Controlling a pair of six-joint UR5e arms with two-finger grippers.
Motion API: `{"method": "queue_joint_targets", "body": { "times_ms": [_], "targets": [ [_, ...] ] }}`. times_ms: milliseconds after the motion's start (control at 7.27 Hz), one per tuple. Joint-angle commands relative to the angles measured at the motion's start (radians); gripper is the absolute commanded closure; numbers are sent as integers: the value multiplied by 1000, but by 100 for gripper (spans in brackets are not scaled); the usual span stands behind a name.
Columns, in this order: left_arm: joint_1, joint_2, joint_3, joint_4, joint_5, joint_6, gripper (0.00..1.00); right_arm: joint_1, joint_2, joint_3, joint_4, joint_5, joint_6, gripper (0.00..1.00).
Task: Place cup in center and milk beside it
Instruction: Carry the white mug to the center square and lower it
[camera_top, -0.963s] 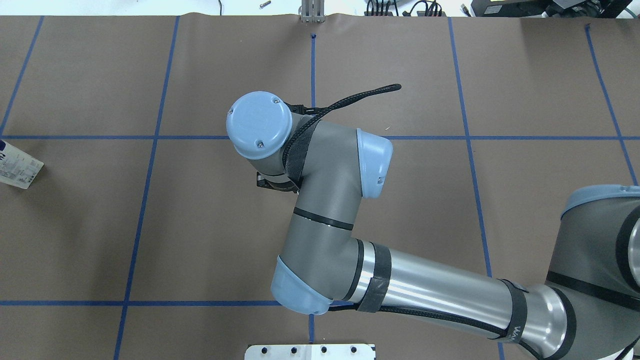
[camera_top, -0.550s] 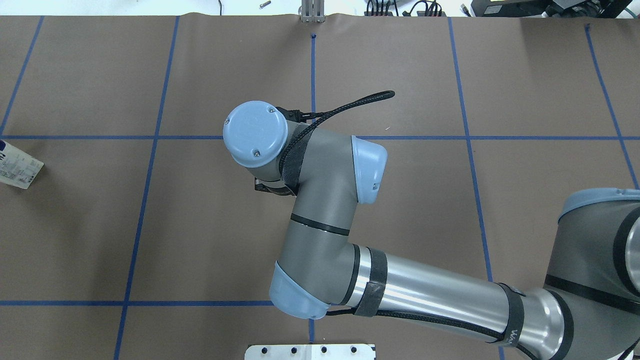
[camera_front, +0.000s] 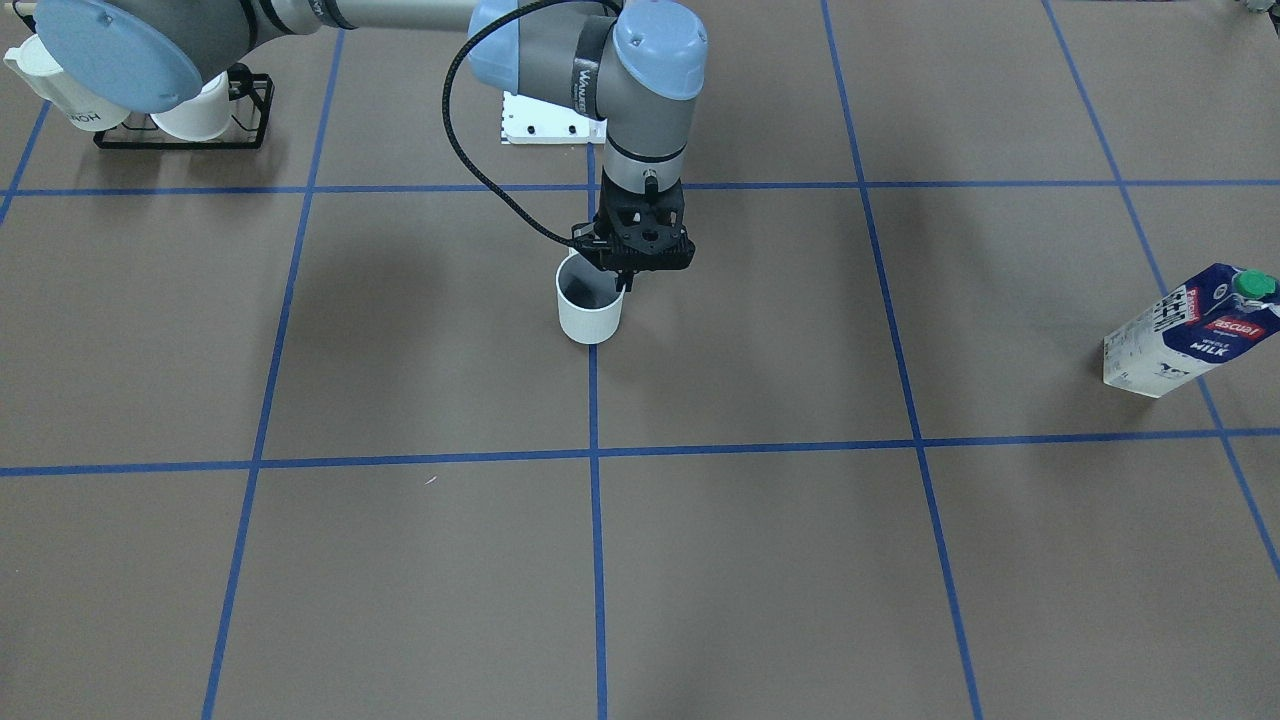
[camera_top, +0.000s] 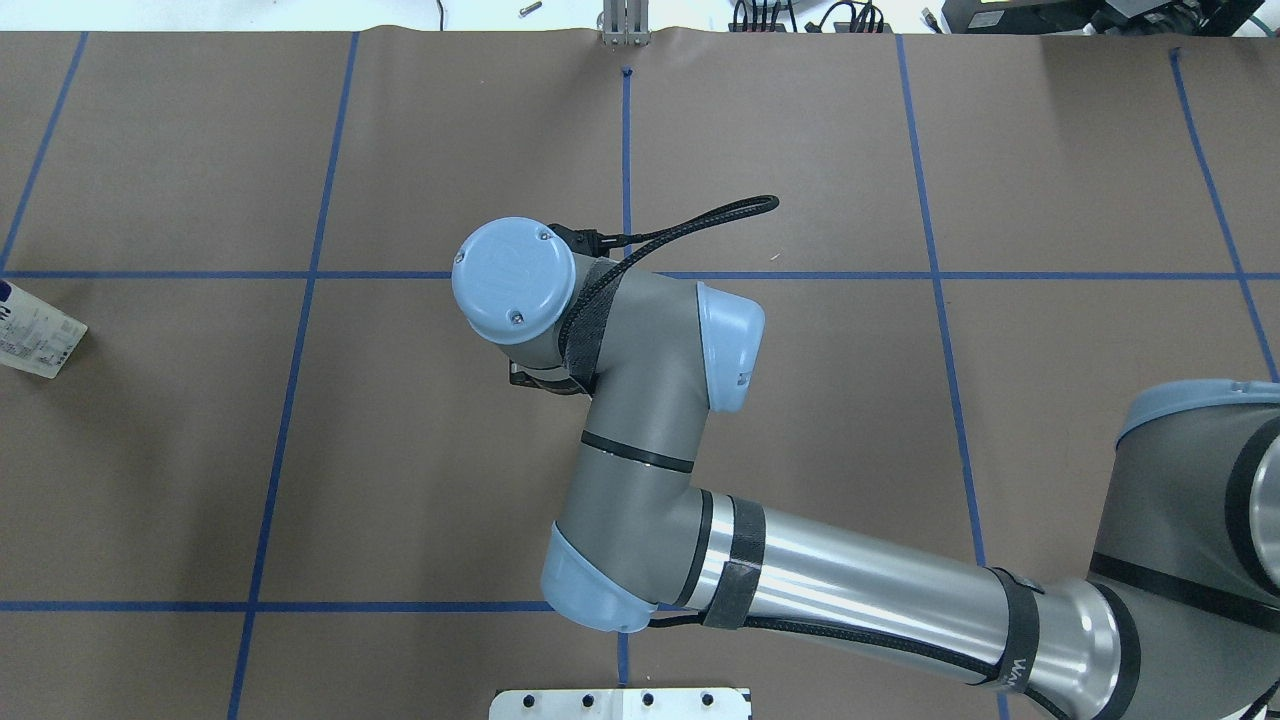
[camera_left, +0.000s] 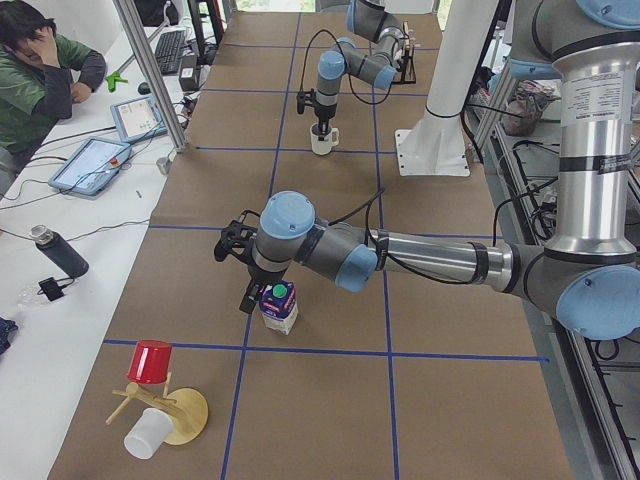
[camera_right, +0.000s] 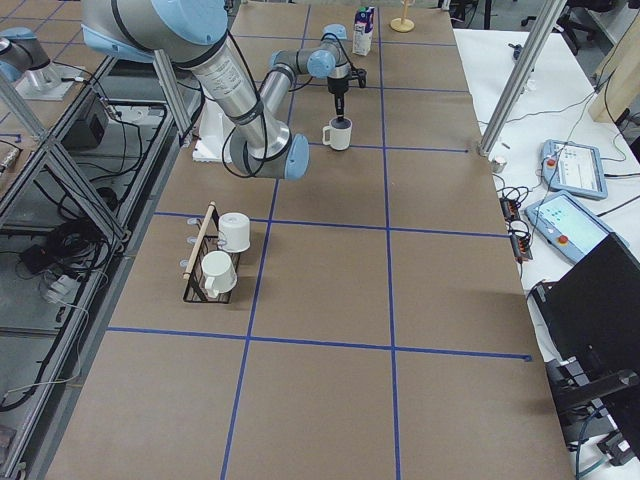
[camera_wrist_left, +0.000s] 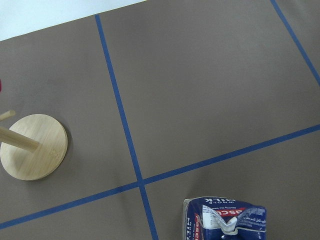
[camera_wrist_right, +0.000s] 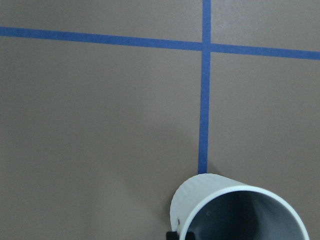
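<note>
The pale cup (camera_front: 590, 305) with a dark inside is on the centre blue tape line (camera_front: 593, 400), upright; I cannot tell if it touches the table. My right gripper (camera_front: 618, 283) is shut on its rim, one finger inside. The right wrist view shows the cup (camera_wrist_right: 240, 210) and a fingertip (camera_wrist_right: 172, 234) at its outer wall. In the overhead view the right wrist (camera_top: 515, 280) hides the cup. The milk (camera_front: 1190, 330) stands far off, at the table's left end (camera_top: 38, 335). My left gripper (camera_left: 246, 280) hangs next to the milk (camera_left: 278, 308); I cannot tell if it is open.
A black rack (camera_front: 180, 125) with two white cups stands near the robot's right side. A wooden mug tree (camera_left: 165, 410) with a red cup stands beyond the milk; its base (camera_wrist_left: 32, 147) shows in the left wrist view. A white mount plate (camera_top: 620, 703) lies at the robot's edge.
My right wrist has moved a little toward the robot's side, its cable following. The milk has not moved.
</note>
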Motion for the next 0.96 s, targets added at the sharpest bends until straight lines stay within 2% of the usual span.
{"method": "queue_joint_targets", "body": {
  "times_ms": [0, 275, 688, 825],
  "targets": [
    [0, -2, 2, 0, 0, 0, 2, -11, -16, -6, 44, -30, 1, 45],
    [0, -2, 2, 0, 0, 0, 2, -9, 1, 12, 43, -49, 1, 4],
    [0, -2, 2, 0, 0, 0, 2, 113, 4, 118, 34, -21, -23, 0],
    [0, -2, 2, 0, 0, 0, 2, 201, -10, 119, 35, 46, -87, 0]
  ]
}}
